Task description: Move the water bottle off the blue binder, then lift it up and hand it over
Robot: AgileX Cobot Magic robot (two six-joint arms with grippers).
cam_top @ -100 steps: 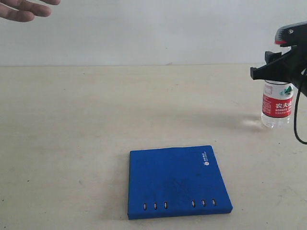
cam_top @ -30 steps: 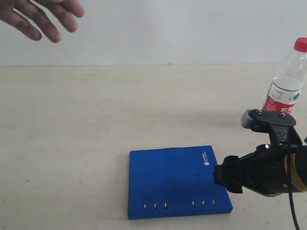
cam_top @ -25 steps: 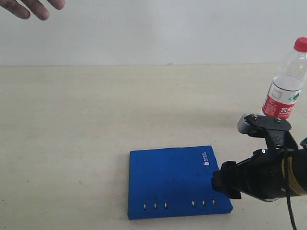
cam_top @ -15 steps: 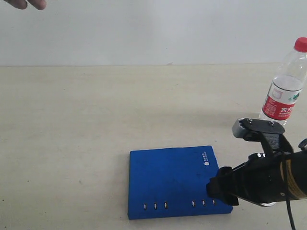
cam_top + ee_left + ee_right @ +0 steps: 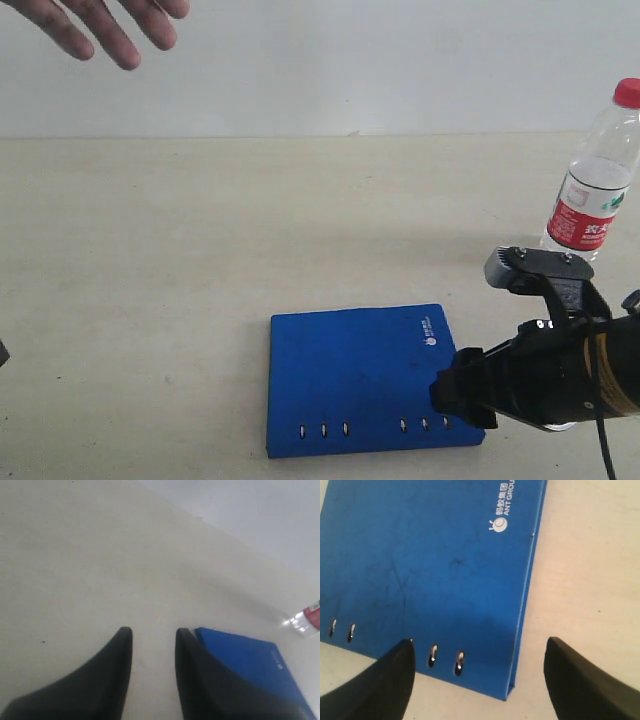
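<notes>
Black fingers [image 5: 390, 680] of the right gripper [image 5: 480, 645] gape wide and empty, straddling the blue binder [image 5: 420, 555]'s side edge near its slots [image 5: 434, 656]. The water bottle [image 5: 592, 180] leans to the right on the table [image 5: 200, 250], well beyond. The left gripper [image 5: 152, 632], narrowly parted, hangs farther off.

You have the flat blue binder [image 5: 365, 375] lying by the front edge of the pale worktop [image 5: 200, 250], right of centre; the clear plastic water bottle [image 5: 590, 190] leans well behind, at the right edge.
</notes>
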